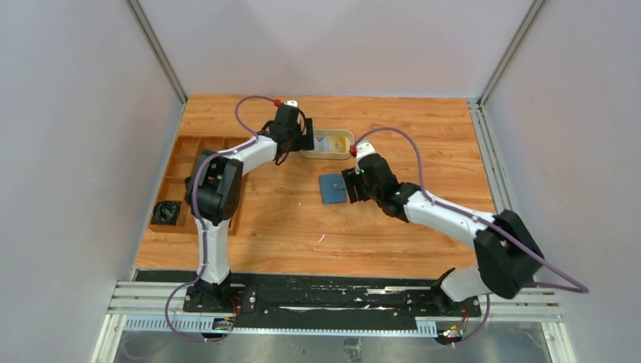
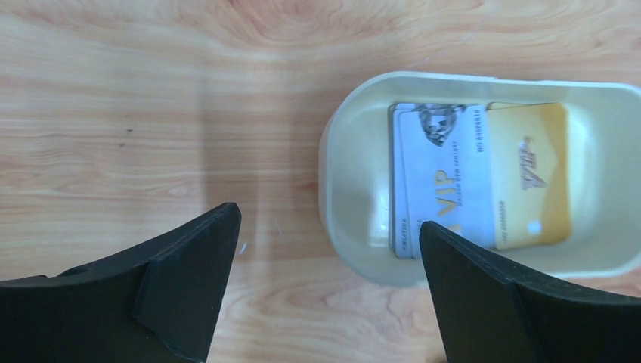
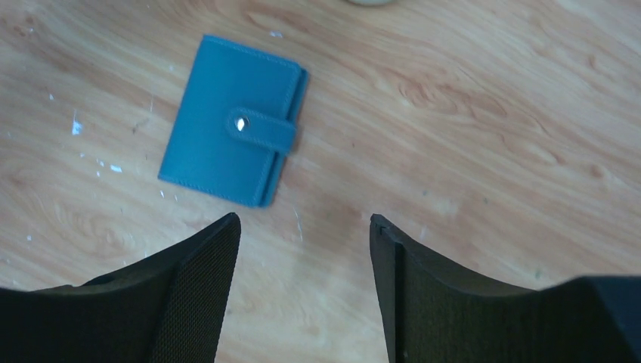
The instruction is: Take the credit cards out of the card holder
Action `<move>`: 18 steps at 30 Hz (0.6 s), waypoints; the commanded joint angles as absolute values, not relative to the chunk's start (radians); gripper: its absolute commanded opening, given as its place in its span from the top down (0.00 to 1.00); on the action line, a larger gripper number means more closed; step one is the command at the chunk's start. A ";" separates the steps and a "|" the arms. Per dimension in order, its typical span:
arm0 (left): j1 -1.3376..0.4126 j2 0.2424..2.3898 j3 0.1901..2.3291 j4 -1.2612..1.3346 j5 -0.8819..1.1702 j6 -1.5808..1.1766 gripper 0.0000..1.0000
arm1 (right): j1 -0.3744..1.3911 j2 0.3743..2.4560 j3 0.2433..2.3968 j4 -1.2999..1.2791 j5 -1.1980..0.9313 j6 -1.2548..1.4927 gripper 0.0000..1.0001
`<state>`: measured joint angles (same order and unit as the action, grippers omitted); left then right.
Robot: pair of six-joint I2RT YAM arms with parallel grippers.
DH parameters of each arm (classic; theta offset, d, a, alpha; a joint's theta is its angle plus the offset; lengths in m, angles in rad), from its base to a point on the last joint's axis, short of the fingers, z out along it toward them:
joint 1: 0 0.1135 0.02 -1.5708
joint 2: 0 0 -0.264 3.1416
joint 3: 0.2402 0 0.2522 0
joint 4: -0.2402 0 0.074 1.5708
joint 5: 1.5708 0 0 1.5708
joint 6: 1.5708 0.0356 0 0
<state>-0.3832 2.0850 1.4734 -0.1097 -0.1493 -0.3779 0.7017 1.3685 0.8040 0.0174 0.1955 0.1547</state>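
The teal-blue card holder (image 1: 332,188) lies folded shut on the table, its snap tab fastened; it also shows in the right wrist view (image 3: 233,120). The credit cards lie in the oval beige tray (image 1: 344,137): a whitish VIP card (image 2: 440,178) and a yellow card (image 2: 529,175), with another pale card edge under them. My left gripper (image 2: 330,227) is open and empty, just beside the tray's near end (image 2: 326,181). My right gripper (image 3: 305,224) is open and empty, just right of the card holder.
A brown wooden compartment box (image 1: 189,162) stands at the left, with a black cable bundle (image 1: 166,212) in its near compartment. Grey walls close the table at the back and sides.
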 commanded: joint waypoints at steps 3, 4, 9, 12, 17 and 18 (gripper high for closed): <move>-0.381 1.860 1.392 -0.043 -0.142 -0.348 0.00 | 0.718 1.599 1.013 0.009 0.150 0.087 0.34; -0.379 1.829 1.373 -0.036 -0.135 -0.343 0.00 | 0.718 1.630 1.041 0.005 0.139 0.083 0.34; -0.347 1.688 1.250 0.030 -0.067 -0.359 0.00 | 0.719 1.747 1.132 -0.042 0.084 0.083 0.37; -0.326 1.615 1.151 0.092 -0.015 -0.376 0.01 | 0.719 1.806 1.173 -0.060 0.075 0.094 0.37; -0.325 1.525 0.975 0.161 -0.006 -0.389 0.04 | 0.719 1.908 1.240 -0.099 0.084 0.103 0.38; -0.325 1.516 0.941 0.179 0.012 -0.400 0.05 | 0.718 1.923 1.253 -0.104 0.082 0.106 0.38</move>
